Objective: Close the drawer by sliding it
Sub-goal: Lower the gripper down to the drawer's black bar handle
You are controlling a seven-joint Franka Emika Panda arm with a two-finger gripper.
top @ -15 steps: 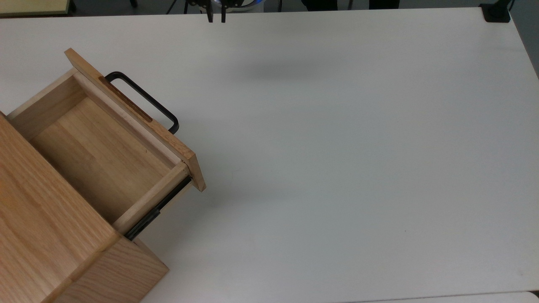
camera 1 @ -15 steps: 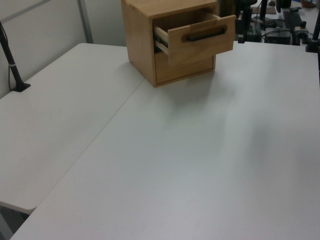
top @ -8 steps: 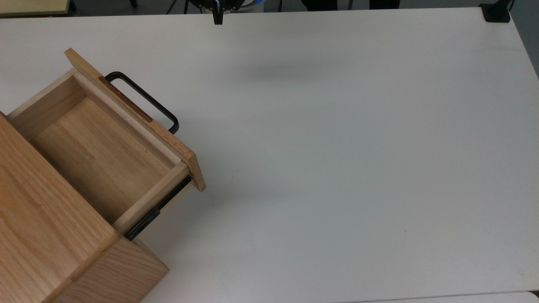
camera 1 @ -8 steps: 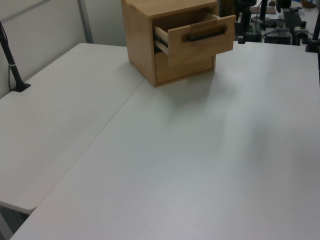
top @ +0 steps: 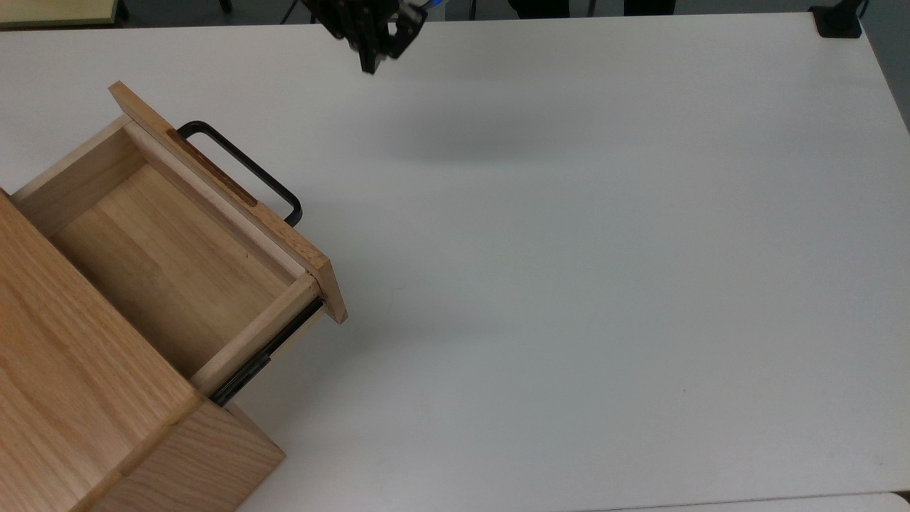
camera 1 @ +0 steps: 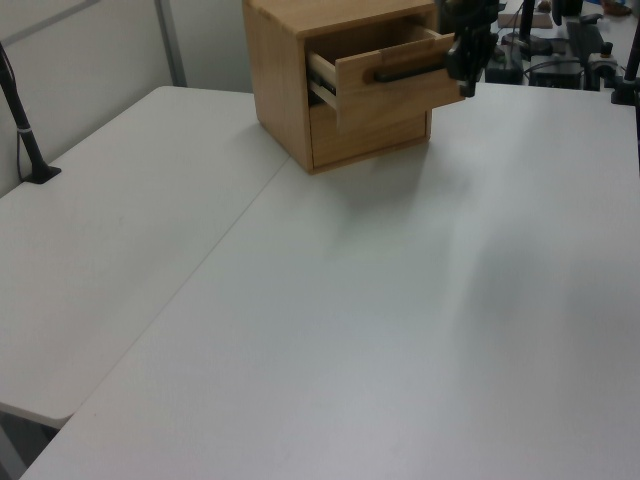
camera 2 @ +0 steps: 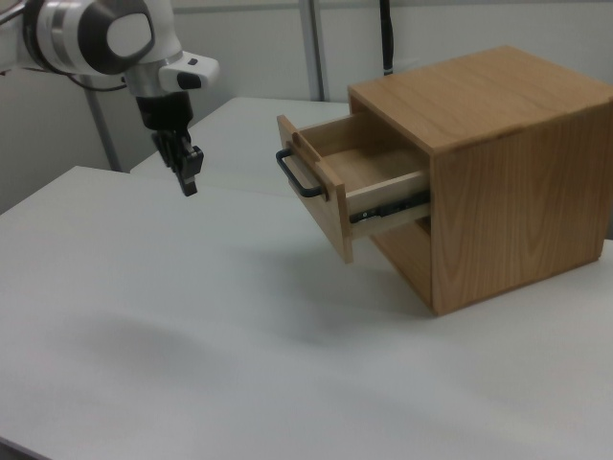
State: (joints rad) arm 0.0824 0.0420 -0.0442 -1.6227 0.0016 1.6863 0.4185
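The drawer (camera 2: 335, 187) stands pulled well out of the cabinet (camera 2: 498, 172) (near a desk (top: 569, 284) corner). The hand (camera 2: 188, 177), fingers closed on nothing, hovers apart from it; closing is not started.

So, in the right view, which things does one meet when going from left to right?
gripper → black bar handle → drawer → cabinet, all above or on the white table.
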